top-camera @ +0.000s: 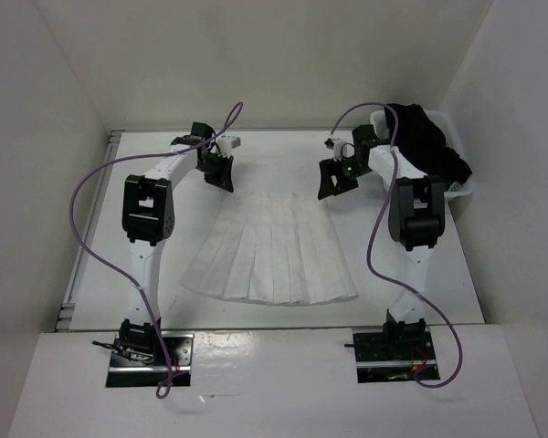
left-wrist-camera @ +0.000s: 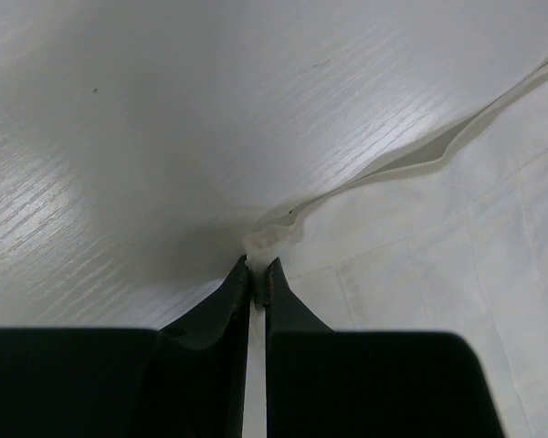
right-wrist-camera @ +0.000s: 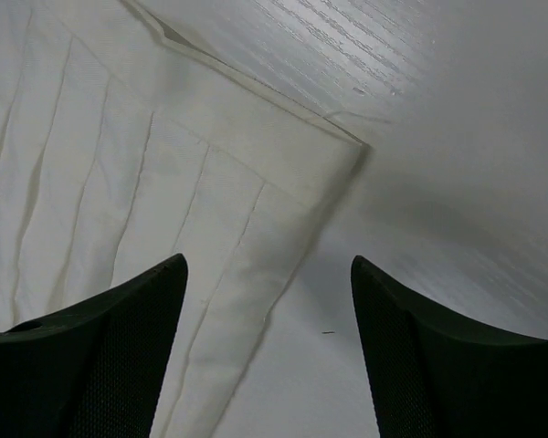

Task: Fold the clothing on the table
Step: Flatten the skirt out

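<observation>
Center frame, on smooth white table (top-camera: 274, 164), thin pleated fan-shaped skirt (top-camera: 272, 251); L gripper (left-wrist-camera: 258, 274) clamped on waistband corner, R gripper (right-wrist-camera: 267, 265) jaws apart over other corner.

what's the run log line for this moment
left tool: shut on skirt waistband corner | right tool: open over other corner | skirt: flat, unfolded

Both arms reach forward from their bases, elbows raised and wrists bent down.
The left gripper (top-camera: 221, 173) has its jaws pressed together (only a sliver of a gap shows in its wrist view), pinching an edge of the clothing (left-wrist-camera: 420, 228). The right gripper (top-camera: 334, 179) hangs with its fingers (right-wrist-camera: 119, 338) spread wide, gripping nothing.
</observation>
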Robot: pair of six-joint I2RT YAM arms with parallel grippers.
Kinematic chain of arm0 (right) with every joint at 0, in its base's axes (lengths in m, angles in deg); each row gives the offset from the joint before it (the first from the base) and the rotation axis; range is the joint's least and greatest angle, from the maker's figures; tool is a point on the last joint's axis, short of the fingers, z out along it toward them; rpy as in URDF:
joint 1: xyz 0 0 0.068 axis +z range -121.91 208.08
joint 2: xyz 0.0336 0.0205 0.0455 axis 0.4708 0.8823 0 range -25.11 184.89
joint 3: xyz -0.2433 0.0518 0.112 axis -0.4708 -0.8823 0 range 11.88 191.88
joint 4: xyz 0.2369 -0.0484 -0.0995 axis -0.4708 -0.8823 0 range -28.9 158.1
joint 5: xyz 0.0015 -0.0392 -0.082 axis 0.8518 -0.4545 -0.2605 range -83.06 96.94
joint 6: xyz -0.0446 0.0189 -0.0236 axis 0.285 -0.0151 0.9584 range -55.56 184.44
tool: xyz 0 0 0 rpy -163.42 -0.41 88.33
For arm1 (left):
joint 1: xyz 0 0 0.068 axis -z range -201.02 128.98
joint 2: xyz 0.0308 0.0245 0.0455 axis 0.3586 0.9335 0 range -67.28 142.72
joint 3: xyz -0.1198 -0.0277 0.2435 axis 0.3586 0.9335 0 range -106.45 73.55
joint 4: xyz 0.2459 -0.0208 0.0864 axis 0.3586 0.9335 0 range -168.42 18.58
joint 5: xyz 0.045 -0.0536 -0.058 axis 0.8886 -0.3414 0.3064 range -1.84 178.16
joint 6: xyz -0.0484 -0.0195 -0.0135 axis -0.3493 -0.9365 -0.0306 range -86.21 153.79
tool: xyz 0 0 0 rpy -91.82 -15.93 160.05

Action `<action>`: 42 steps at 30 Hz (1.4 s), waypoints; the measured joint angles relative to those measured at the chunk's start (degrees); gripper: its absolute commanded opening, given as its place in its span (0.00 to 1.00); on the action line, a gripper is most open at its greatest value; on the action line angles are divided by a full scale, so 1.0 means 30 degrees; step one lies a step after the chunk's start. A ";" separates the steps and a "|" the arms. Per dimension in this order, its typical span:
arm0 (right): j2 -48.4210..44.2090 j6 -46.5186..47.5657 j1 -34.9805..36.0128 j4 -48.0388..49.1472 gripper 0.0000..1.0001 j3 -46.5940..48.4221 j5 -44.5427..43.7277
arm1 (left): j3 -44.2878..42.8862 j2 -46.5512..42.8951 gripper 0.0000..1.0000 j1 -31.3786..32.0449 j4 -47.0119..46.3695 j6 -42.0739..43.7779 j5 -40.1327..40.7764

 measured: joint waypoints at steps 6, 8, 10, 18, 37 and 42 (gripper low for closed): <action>0.1020 -0.0029 -0.0058 0.0087 0.73 0.0554 0.0277 | 0.0000 0.0000 0.00 0.0000 0.0007 0.0000 0.0000; 0.1319 -0.0073 -0.0117 0.0146 0.71 0.0678 0.0270 | 0.0000 0.0000 0.00 0.0000 0.0015 0.0007 0.0000; 0.1632 -0.0080 -0.0168 0.0160 0.70 0.0925 0.0262 | 0.0000 0.0000 0.00 0.0000 0.0015 0.0015 0.0000; 0.2885 -0.0073 -0.0393 0.0189 0.62 0.2499 0.0546 | 0.0000 0.0000 0.00 0.0000 0.0044 0.0015 0.0000; 0.4138 -0.0102 0.0138 0.0124 0.50 0.4029 0.1428 | -0.0168 0.0015 0.00 0.0000 0.0597 0.0095 0.0051; 0.4371 -0.0146 0.0372 0.0124 0.44 0.4364 0.1392 | -0.0175 0.0015 0.00 0.0000 0.0648 0.0102 0.0058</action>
